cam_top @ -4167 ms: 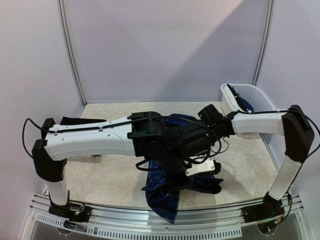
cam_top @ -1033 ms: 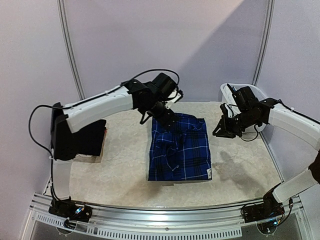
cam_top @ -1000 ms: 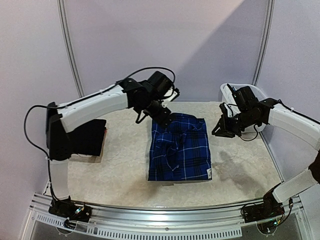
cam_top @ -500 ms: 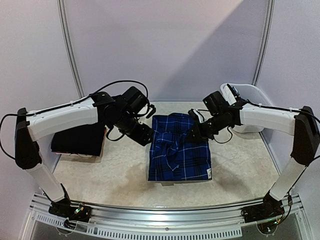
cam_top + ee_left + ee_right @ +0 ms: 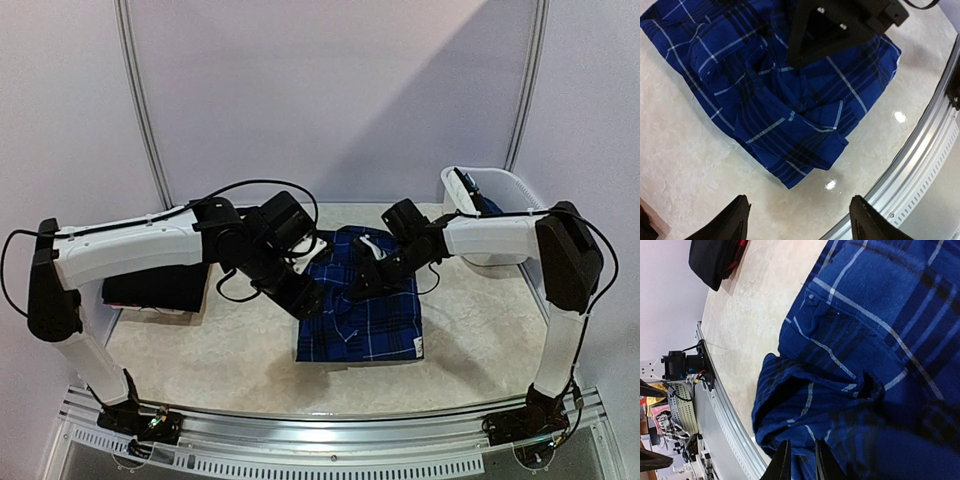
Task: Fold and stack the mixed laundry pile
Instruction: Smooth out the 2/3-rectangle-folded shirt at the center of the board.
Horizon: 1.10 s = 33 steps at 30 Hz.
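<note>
1. Blue plaid cloth marks the job in hand: the shirt (image 5: 375, 312) lies on the worktop (image 5: 225, 350) left of the basket (image 5: 500, 176) and nearer the arms, folded into a rough rectangle. A loose flap is rumpled along the side away from the basket.
2. Black stack (image 5: 155, 285): it sits further from the basket, beyond the shirt and well apart from it. It looks folded, with a sliver of red at its edge, so I judge that part done.
3. Left to do, as I read it: flatten the flap and move the shirt onto the stack. Dark cloth shows inside the basket, so more may wait there.
4. Left hand (image 5: 800, 201): its fingers are apart with nothing between them. It hovers just off the shirt corner farthest from the basket, over bare worktop.
5. Right hand (image 5: 801, 450): its fingers are drawn close together, low over the rumpled flap. I cannot tell whether they pinch any cloth.
6. Edges: the rail (image 5: 330, 437) runs close to the shirt's near edge, on the arms' side of the basket. The walls stand close behind the basket and the stack.
7. Room: both wrists crowd over the shirt, nearly meeting. Bare worktop lies open between shirt and stack, and between shirt and basket.
</note>
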Each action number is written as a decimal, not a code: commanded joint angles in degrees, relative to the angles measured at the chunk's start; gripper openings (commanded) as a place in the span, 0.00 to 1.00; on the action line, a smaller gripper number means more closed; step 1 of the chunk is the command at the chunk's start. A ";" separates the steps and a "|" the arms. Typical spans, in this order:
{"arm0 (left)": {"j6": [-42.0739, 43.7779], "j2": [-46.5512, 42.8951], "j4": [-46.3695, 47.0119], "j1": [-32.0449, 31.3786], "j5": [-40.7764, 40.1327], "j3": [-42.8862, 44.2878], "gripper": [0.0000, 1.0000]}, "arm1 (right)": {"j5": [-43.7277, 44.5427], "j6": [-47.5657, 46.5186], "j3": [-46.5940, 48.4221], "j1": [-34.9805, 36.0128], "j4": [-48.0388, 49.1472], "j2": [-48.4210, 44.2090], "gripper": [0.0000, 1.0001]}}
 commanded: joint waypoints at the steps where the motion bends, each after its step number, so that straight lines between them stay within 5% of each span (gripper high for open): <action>1: -0.54 2.81 -4.28 -1.76 1.13 4.17 0.69 | -4.08 -3.35 1.23 -0.95 3.16 4.25 0.18; 19: -4.30 9.11 -1.25 -6.47 -1.05 4.02 0.69 | -14.48 -4.25 1.81 -7.71 10.98 18.43 0.22; 33: -2.13 10.89 -3.84 -7.97 -9.54 6.91 0.70 | -3.04 -5.64 1.87 -7.80 -1.71 1.28 0.38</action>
